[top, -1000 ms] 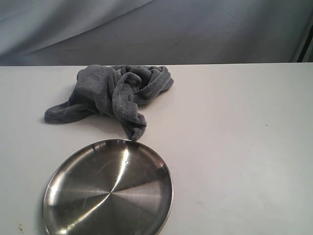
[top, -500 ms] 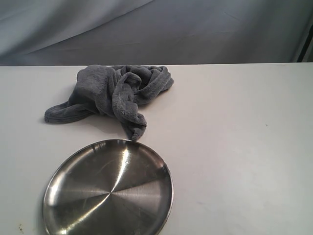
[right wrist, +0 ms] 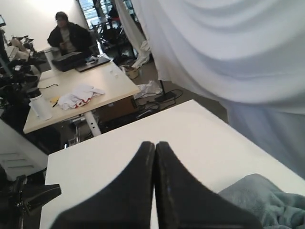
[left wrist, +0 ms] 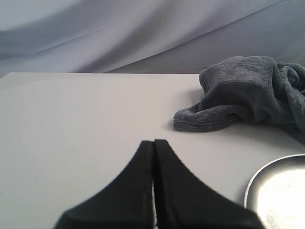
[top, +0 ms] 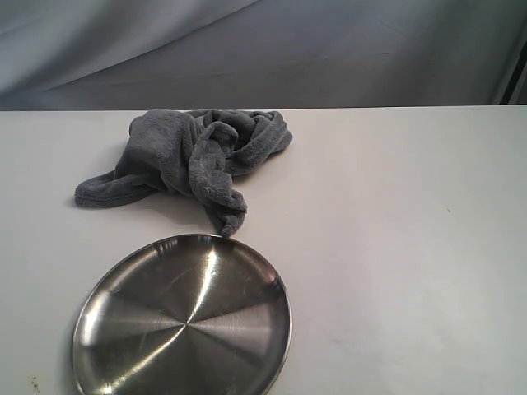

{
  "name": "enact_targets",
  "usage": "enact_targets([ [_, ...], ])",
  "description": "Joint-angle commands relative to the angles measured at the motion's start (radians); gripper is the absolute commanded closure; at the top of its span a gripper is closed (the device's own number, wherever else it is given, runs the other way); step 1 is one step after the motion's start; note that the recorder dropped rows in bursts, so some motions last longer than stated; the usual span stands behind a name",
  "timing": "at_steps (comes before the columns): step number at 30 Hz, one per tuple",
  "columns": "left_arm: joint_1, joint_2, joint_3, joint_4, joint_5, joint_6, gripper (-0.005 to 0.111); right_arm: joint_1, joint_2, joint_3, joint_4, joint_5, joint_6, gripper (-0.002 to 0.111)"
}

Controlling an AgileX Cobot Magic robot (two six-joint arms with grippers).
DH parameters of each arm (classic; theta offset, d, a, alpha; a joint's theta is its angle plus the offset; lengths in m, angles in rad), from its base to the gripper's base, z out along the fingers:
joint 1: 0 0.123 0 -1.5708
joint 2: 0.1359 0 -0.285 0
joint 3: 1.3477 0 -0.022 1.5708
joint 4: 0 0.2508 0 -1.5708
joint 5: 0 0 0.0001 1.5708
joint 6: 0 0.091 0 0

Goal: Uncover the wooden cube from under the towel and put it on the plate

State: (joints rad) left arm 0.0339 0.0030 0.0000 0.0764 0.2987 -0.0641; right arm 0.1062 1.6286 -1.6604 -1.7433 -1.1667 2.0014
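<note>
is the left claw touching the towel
Apart. The left wrist view shows the shut left claw with a stretch of bare table between its tips and the nearest edge of the towel.

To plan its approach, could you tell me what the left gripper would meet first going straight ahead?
Probably only bare table: the shut left gripper points past the towel, which lies off to one side, though depth is unclear.
</note>
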Motion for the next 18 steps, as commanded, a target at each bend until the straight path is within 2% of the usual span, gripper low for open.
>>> enact_targets([
  [1, -0.005, -0.003, 0.0, -0.006, -0.014, -0.004, 0.106, 0.108, 0.067, -0.008, -0.001, 0.051, -0.109, 0.108],
  [9, -0.005, -0.003, 0.0, -0.006, -0.014, -0.004, 0.106, 0.32, 0.069, -0.011, -0.001, 0.538, -0.319, 0.108],
  [13, -0.005, -0.003, 0.0, -0.006, -0.014, -0.004, 0.106, 0.419, 0.071, -0.011, -0.001, 0.656, -0.387, 0.108],
  [18, -0.005, -0.003, 0.0, -0.006, -0.014, -0.004, 0.106, 0.487, 0.075, -0.011, -0.001, 0.756, -0.433, 0.108],
])
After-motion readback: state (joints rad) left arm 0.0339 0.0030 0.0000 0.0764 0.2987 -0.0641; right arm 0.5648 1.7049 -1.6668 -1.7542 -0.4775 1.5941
